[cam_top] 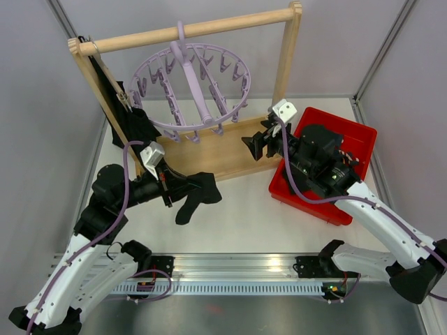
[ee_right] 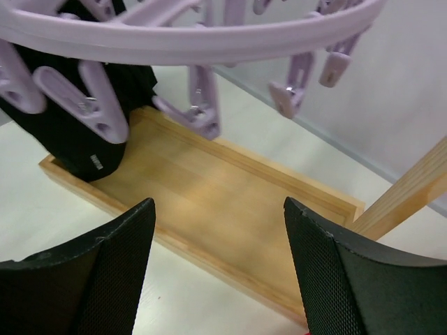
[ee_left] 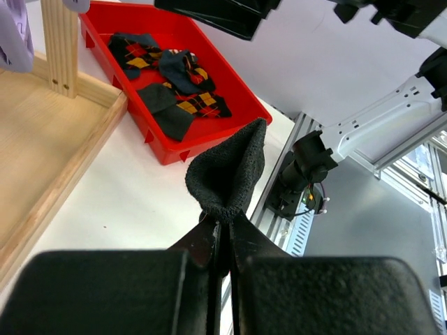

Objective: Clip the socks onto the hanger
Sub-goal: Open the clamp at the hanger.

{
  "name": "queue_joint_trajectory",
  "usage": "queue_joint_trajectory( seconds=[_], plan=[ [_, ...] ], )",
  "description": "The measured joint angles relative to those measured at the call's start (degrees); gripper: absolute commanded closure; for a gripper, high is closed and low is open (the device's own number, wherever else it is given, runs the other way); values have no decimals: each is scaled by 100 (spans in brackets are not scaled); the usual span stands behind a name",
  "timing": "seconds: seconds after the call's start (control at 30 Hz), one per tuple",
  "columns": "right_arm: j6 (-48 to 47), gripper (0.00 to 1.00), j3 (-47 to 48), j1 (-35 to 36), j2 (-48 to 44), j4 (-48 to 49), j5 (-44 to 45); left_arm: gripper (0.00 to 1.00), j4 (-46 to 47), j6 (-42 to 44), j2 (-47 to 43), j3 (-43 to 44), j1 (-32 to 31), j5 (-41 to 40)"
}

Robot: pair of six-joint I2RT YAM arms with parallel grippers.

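a slotted metal rail (cam_top: 230,269) edged the white table (cam_top: 244,209). just beyond it, the left gripper (ee_left: 223,234) was pinched tight on a black sock (ee_left: 227,171). the right gripper (ee_right: 220,272) hung with jaws wide apart beside a red tray (cam_top: 360,132) of socks (ee_left: 174,77). farther back, the hanger (cam_top: 188,91) hung from a wooden frame (cam_top: 202,28) against grey walls (cam_top: 349,49).

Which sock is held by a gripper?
The plain black sock pinched in the left gripper; the others lie in the red tray.
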Motion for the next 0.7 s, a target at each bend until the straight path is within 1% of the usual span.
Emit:
queue_joint_trajectory(
  seconds=[0.13, 0.23, 0.5, 0.7],
  plan=[
    [7, 20, -457, -702, -2, 529, -752, 98, -101, 103, 0, 2, 0, -17],
    [7, 20, -520, -949, 17, 737, -1250, 98, -129, 144, 0, 9, 0, -17],
    [26, 21, -472, -1196, 227, 1368, -2579, 98, -164, 227, 4, 11, 0, -11],
    [-20, 22, -319, -1222, 535, 1390, -3080, 98, -247, 273, 4, 17, 0, 4]
  ],
)
